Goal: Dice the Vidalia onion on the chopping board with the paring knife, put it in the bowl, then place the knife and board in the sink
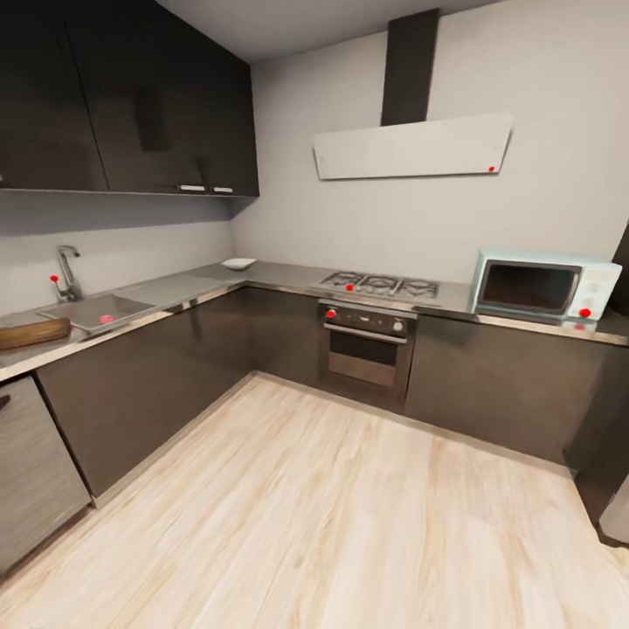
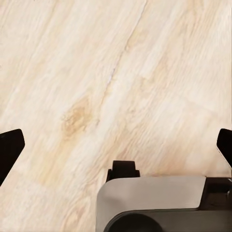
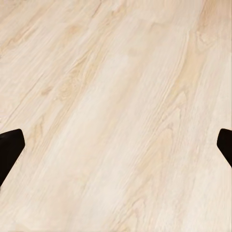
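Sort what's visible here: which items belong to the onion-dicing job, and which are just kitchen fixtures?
Job: chopping board, sink, bowl, countertop.
Not the job: hob, oven, microwave, extractor hood.

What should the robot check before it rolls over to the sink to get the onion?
1. Light wooden floor on the way is free: ok.
2. Grey steel sink with chrome tap in sight: ok.
3. Brown wooden chopping board beside the sink: ok.
4. White square bowl on the grey countertop: ok.
5. Left gripper and right gripper open, empty: ok.
6. Onion, knife spotted: cannot tell.
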Robot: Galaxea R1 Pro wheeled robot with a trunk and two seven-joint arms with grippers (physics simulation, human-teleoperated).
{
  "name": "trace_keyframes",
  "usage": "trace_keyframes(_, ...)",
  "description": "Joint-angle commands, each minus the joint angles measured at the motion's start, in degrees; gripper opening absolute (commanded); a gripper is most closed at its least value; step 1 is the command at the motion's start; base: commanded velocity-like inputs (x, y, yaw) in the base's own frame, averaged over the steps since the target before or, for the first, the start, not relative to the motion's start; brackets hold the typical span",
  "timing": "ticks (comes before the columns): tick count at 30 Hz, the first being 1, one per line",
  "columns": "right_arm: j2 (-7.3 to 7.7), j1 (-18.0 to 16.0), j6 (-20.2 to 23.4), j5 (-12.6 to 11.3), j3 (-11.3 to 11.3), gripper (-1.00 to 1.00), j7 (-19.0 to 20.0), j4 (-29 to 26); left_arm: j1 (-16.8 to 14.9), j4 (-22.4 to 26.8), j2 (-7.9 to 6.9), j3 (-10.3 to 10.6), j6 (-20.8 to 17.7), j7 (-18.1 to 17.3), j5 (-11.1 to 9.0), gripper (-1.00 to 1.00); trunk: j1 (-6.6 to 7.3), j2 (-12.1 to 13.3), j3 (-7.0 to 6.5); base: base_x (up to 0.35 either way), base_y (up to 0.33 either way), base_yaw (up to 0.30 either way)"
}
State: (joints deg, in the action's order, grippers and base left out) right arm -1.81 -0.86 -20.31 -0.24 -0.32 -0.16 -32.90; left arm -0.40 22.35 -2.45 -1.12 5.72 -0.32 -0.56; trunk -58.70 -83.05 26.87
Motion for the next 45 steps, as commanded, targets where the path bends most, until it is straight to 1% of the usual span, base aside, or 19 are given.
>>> trace_keyframes(1, -0.02, 0.0, -0.2, 0.0, 0.0, 1.0, 0.0, 0.0, 0.0, -0.1, 0.02, -0.1, 0.2, 0.0, -0.1, 1.0, -0.03, 0.0, 0.06, 0.305, -0.137, 0.288)
trace_keyframes(6, -0.04, 0.0, -0.2, 0.0, 0.0, 1.0, 0.0, 1.2, 0.0, -0.1, 0.07, -0.1, 0.2, 0.0, -0.1, 1.0, -0.03, 0.0, 0.06, 0.314, -0.132, 0.288)
trace_keyframes(13, -0.04, 0.0, -0.3, 0.0, 0.0, 1.0, 0.0, 1.5, 0.0, -0.2, 0.07, -0.1, 0.2, 0.0, -0.1, 1.0, -0.03, 0.0, 0.06, 0.311, -0.13, 0.288)
trace_keyframes(18, -0.04, 0.0, -0.4, -0.1, 0.0, 1.0, 0.0, 1.5, 0.0, -0.2, 0.59, -0.1, 0.2, 0.0, -0.1, 1.0, -0.03, 0.0, 0.11, 0.215, -0.13, 0.288)
trace_keyframes(23, -0.04, 0.0, -0.4, -0.1, 0.0, 1.0, 0.0, 1.5, 0.0, -1.0, 0.69, -0.1, 0.2, 0.1, 0.0, 1.0, -0.03, 0.0, 0.21, 0.156, -0.107, 0.288)
trace_keyframes(35, -0.04, 0.0, -0.4, 0.0, 0.0, 1.0, 0.0, 1.5, 0.0, -1.3, 0.78, -0.1, 0.3, 0.1, 0.0, 1.0, -0.03, 0.0, 0.49, 0.024, -0.009, 0.288)
trace_keyframes(45, -0.11, 0.0, -0.4, 0.0, 0.0, 1.0, 0.0, 1.5, 0.0, -1.4, 0.78, -0.2, 0.2, 0.1, -0.1, 1.0, -0.03, 0.0, 0.73, 0.246, -0.134, 0.288)
